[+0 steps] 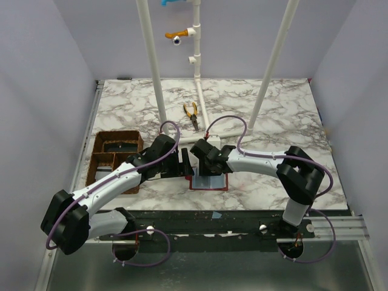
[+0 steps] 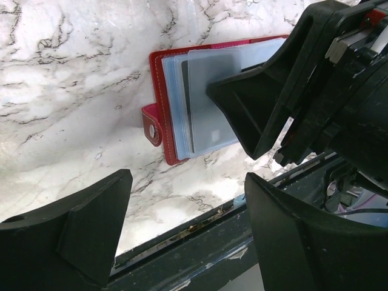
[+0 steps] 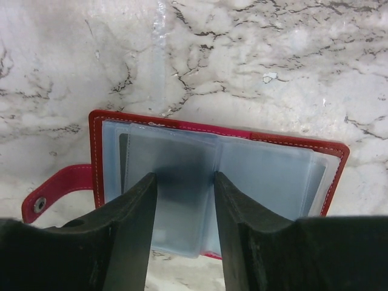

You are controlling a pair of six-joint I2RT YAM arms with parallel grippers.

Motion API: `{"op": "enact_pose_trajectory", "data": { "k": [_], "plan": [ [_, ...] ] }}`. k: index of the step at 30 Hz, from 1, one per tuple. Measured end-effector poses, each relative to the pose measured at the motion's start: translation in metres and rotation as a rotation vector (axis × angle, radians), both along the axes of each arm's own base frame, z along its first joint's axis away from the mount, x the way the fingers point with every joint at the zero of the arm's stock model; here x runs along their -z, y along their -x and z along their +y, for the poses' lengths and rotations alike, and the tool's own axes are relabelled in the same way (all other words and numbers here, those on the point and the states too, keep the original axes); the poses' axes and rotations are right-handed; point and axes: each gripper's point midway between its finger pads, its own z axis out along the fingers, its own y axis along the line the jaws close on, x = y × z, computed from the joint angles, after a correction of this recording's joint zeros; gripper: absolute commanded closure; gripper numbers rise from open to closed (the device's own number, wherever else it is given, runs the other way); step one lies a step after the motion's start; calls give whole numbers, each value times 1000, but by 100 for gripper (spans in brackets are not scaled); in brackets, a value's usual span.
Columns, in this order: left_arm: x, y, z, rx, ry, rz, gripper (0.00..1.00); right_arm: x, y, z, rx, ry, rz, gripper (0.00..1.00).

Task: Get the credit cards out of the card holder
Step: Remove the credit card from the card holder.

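One red card holder (image 3: pixel 273 176) lay open at the table's (image 1: pixel 279 106) near edge, right gripper (image 3: pixel 185 182) over it, left gripper (image 2: pixel 188 176) beside, both spread apart.

**No legible txt in any view**

Checked all 3 cams, nothing readable. Card holder (image 3: pixel 267 173) at bench (image 1: pixel 285 109) near edge: red cover, pale sleeves w/ plain grey faces, no print, nos. or logo that can be made out. Snap on its tab too small to tell any mark. Pliers (image 1: pixel 192 114) toward bench far edge and brown tray (image 1: pixel 118 133) at left edge: too small for any brand or label to be read.
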Motion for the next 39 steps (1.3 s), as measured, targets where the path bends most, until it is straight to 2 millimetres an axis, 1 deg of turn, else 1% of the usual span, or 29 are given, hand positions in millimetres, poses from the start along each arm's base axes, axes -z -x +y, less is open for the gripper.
{"op": "enact_pose_trajectory", "data": {
  "k": [3, 5, 7, 9, 12, 14, 17, 19, 24, 28, 33, 39],
  "plan": [
    [0, 0, -1, 6, 5, -1, 29, 0, -1, 0, 11, -2, -2, 74],
    [0, 1, -2, 10, 9, 1, 32, 0, -1, -2, 15, 1, -5, 78],
    [0, 2, -3, 16, 14, 1, 38, 0, 0, -4, 22, -1, -9, 81],
    [-1, 1, -4, 19, 19, -2, 46, 1, 1, -6, 29, -7, -14, 86],
    [-1, 1, -5, 24, 23, -4, 58, 1, 2, -9, 39, -20, -21, 90],
    [0, 1, -5, 29, 23, 0, 66, 2, 3, -10, 47, -33, -25, 94],
    [3, 2, -7, 36, 22, 11, 79, 3, 3, -13, 59, -61, -31, 96],
    [5, 2, -7, 40, 18, 19, 84, 4, 3, -16, 69, -83, -31, 97],
    [9, 1, -9, 45, 7, 35, 92, 8, 4, -18, 75, -139, -15, 99],
    [7, -4, -16, 56, 9, 34, 93, 8, 5, -16, 71, -182, -6, 99],
    [5, -7, -29, 82, 15, 30, 98, 9, 5, -16, 68, -221, 3, 99],
    [20, -13, -39, 94, 0, 59, 100, 8, 5, -15, 63, -277, 12, 99]
  ]
}}
